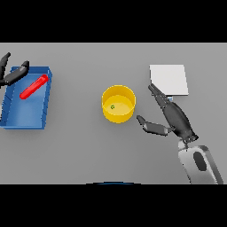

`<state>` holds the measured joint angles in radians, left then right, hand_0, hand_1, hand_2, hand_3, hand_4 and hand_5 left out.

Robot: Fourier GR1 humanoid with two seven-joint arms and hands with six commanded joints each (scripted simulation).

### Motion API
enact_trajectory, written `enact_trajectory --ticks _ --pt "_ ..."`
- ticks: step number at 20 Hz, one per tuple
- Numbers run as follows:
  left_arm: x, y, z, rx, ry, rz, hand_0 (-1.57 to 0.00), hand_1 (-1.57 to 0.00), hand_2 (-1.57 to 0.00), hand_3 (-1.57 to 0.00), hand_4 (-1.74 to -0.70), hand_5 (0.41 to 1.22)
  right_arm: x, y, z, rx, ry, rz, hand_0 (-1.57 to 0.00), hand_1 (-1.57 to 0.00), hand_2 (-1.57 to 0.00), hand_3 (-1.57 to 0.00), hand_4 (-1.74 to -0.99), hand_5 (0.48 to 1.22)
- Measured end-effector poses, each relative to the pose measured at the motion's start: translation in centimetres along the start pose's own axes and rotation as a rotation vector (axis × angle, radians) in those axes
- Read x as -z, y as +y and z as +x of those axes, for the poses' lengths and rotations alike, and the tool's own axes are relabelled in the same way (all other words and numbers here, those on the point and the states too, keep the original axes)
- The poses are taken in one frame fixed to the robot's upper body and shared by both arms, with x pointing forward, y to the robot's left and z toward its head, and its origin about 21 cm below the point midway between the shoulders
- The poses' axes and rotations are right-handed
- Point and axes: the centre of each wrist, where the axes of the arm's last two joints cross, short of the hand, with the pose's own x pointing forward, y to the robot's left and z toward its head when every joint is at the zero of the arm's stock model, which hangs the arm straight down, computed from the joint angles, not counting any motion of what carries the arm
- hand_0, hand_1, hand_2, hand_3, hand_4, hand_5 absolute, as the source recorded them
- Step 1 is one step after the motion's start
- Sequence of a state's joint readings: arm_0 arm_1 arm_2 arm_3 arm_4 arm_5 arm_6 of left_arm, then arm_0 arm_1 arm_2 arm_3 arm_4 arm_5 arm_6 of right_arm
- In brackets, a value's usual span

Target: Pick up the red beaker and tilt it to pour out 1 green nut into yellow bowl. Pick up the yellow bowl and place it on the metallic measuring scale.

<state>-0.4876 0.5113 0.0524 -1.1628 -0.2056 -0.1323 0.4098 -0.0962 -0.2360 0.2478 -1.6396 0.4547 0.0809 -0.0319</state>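
Red beaker: the slim red cylindrical beaker [33,87] lies on its side, slantwise, inside the shallow blue rectangular tray [13,120] at the worktop's left edge; set down there, it appears done with, which fits a finished pour.
Green nut: one small green nut [112,106] rests on the floor of the round yellow bowl [106,114], so the pouring step reads as complete.
Yellow bowl: upright near the centre of the grey worktop [80,150], well apart from the tray, not yet lifted.
Measuring scale: the flat square metallic measuring scale [168,79] sits toward the right half of the far edge, bare on top, ready to receive the bowl.
Right hand: the dark right hand [170,116] hovers between bowl and scale, fingers [156,94] straight, thumb spread toward the bowl; it grips nothing. Judged positioned to take the bowl's right side.
Left hand: the dark left hand [14,73] is at the tray's far left corner, fingers extended, holding nothing, clear of the beaker.
Risk: a grasp that tilts the bowl could spill the nut.
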Motion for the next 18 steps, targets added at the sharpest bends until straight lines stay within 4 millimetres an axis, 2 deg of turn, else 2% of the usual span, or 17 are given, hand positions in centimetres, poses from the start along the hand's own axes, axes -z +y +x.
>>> enact_trajectory --ticks 5,8,13,14,18 --pt "-0.2 0.0 -0.2 -0.008 0.024 -0.011 0.00 0.00 0.00 0.00 -0.81 0.688 3.3 -0.8 2.1 -0.355 -0.112 0.212 0.00 0.00 0.00 0.00 -1.152 0.632" --pt "-0.2 -0.2 -0.4 -0.009 0.025 -0.026 0.00 0.00 0.00 0.00 -0.81 0.687 5.2 -0.7 2.9 -0.491 -0.188 0.335 0.00 0.00 0.00 0.00 -1.167 0.639" --pt "-0.4 0.4 -1.0 -0.008 0.018 -0.020 0.00 0.00 0.00 0.00 -0.81 0.695 7.4 0.6 3.1 -0.638 -0.244 0.491 0.00 0.00 0.00 0.00 -1.154 0.639" --pt "-0.4 0.6 -0.5 -0.008 0.012 -0.021 0.00 0.00 0.00 0.00 -0.81 0.695 7.9 0.3 3.2 -0.660 -0.258 0.519 0.00 0.00 0.00 0.00 -1.156 0.642" --pt "-0.6 0.7 -0.6 -0.014 0.018 -0.012 0.00 0.00 0.00 0.00 -0.81 0.696 9.6 1.8 3.5 -0.718 -0.258 0.637 0.00 0.00 0.00 0.00 -1.161 0.658"
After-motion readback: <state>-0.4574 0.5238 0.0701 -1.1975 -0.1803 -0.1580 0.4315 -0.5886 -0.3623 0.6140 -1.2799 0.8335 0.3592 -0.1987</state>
